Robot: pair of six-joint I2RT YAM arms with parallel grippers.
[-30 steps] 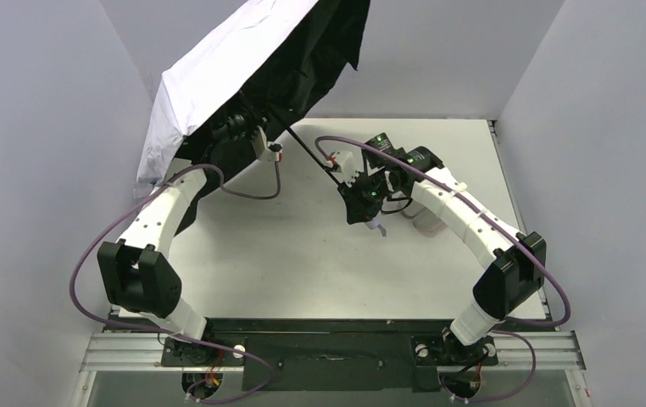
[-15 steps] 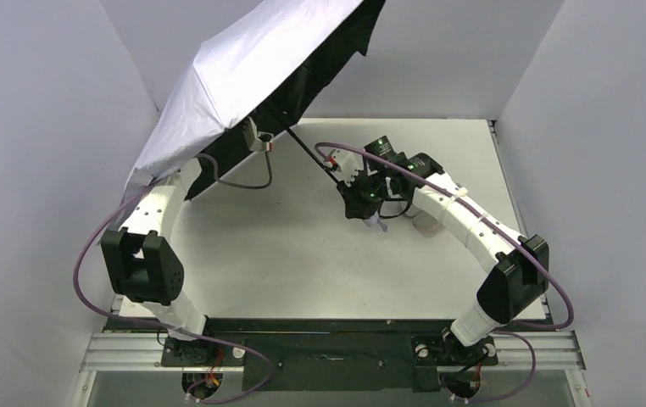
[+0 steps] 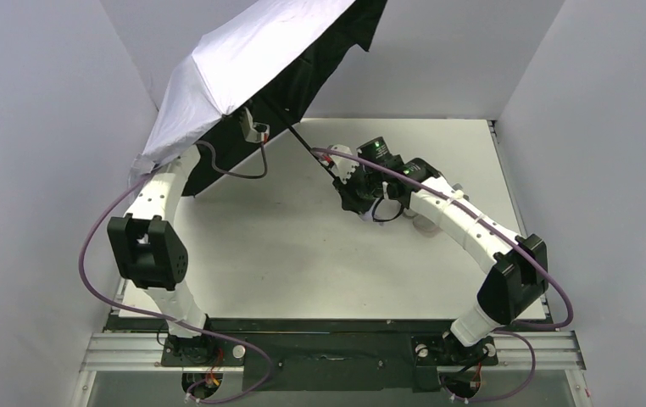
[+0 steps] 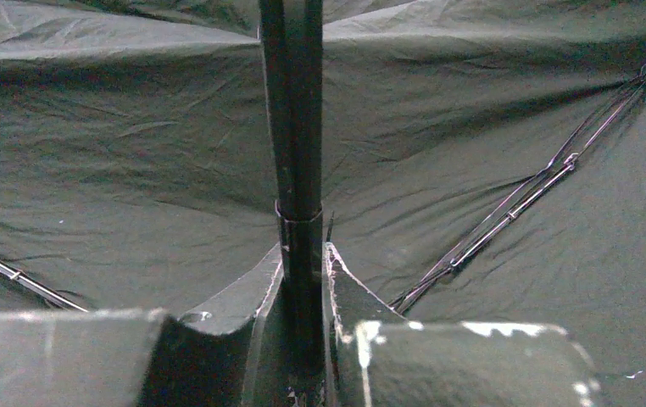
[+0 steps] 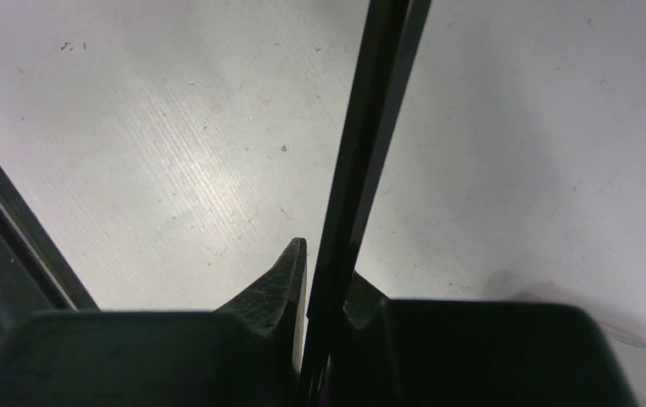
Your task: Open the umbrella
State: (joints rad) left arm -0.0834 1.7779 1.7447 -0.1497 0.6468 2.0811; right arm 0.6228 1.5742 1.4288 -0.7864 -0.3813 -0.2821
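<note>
Umbrella [image 3: 252,59] spread open, tilted at far left — left claw [image 4: 303,259] clamps its shaft [image 3: 307,146] high up, right claw [image 5: 328,267] clamps it lower.

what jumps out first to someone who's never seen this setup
The big spread umbrella catches the eye first: pale outside, black underneath, tilted in the air over the far left of the table. Next comes its thin black shaft, gripped by both arms. The left gripper closes on it up under the canopy, and the right gripper holds it lower down, near the table's middle.
</note>
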